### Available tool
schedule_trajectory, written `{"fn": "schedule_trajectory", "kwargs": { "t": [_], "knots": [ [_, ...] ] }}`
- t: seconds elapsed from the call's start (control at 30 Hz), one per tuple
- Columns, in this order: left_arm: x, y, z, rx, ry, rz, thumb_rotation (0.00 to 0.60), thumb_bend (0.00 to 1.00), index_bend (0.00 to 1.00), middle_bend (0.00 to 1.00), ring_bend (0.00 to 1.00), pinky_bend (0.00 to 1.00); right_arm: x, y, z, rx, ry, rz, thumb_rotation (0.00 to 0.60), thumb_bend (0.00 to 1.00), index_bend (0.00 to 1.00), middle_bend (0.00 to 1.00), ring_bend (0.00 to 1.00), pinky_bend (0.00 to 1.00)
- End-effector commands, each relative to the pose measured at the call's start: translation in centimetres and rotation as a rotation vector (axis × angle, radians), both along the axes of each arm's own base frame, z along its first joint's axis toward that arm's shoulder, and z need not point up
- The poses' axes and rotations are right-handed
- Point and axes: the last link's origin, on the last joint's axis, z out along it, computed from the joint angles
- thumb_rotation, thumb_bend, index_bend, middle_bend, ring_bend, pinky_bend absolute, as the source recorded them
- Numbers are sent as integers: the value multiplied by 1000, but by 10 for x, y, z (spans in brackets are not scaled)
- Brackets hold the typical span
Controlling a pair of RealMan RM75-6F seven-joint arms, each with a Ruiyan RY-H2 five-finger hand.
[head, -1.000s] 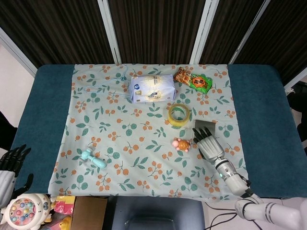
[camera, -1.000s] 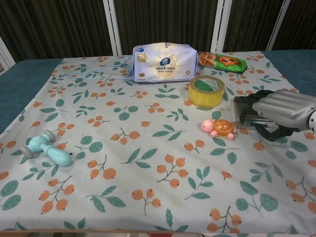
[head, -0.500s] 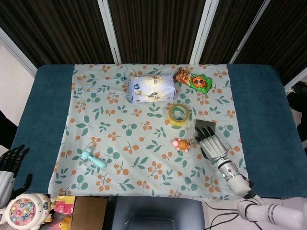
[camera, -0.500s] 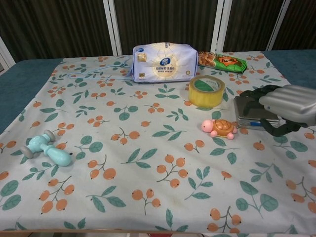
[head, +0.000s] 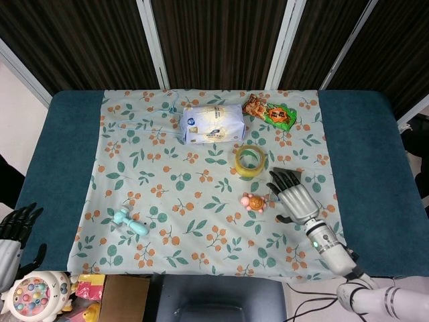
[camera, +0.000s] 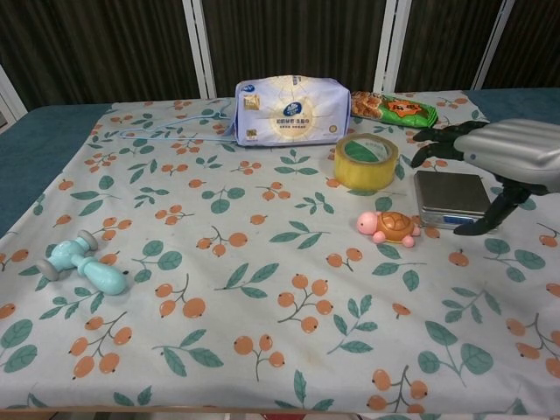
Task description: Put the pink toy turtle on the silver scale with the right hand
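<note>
Head view
Bench (head: pixel 67 154): blue top with a floral cloth (head: pixel 167 194) spread over its middle.
Pink toy turtle (head: pixel 255 201): lies on the cloth toward the right side of the bench, nearer the front edge than the back, untouched.
Right hand (head: pixel 293 198): hovers just right of the turtle, fingers spread and empty, the dark fingertips reaching toward the back edge; a fingertip comes close to the turtle's right side, and contact cannot be made out.
Silver scale (head: pixel 295 172): almost wholly hidden under the right hand; only a sliver shows behind the fingertips.
Tape roll (head: pixel 249 159): just behind the turtle, apart from it.
Left hand (head: pixel 15 231): off the front left corner of the bench, fingers apart, holding nothing.

Chest view
Pink toy turtle (camera: pixel 388 227): sits on the cloth just left of the scale's front left corner, a narrow gap between them.
Silver scale (camera: pixel 450 196): flat on the cloth near the right edge, its platform bare.
Right hand (camera: pixel 499 157): above and over the right part of the scale, released, fingers fanned toward the tape roll (camera: pixel 366 161), thumb hanging down at the scale's right side; well clear of the turtle.
Tissue pack (camera: pixel 286 110): near the back edge, at the middle.
Snack packet (camera: pixel 394 108): right of the tissue pack, also by the back edge.
Blue toy (camera: pixel 86 263): near the front left corner of the cloth.
</note>
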Motion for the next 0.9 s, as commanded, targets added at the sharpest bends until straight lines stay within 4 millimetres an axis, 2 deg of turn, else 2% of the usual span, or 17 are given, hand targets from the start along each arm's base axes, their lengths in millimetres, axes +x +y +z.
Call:
{"fn": "schedule_trajectory", "kwargs": {
  "t": [0.03,0.13,0.27,0.4,0.6,0.9],
  "knots": [
    [0,-1,1,5,-2,0,600,468,0,0,0,98,21,-6,-20,36,38,24,600,302,294,0,0,0],
    [-1,-1,2,6,-4,0,600,468,0,0,0,98,29,-9,-33,51,70,22,600,309,315,0,0,0],
    [0,-2,3,6,-7,-3,600,468,0,0,0,97,37,-13,-46,77,89,13,600,394,356,0,0,0],
    [0,-2,5,12,-13,-3,600,468,0,0,0,97,40,-15,-55,83,132,14,600,398,377,0,0,0],
    [0,-4,7,14,-18,-5,600,467,0,0,0,97,42,-19,-61,84,161,-9,600,406,389,0,0,0],
    [0,-4,8,16,-20,-8,600,468,0,0,0,97,43,-24,-69,70,211,-24,600,418,513,0,0,0]
  ]
}}
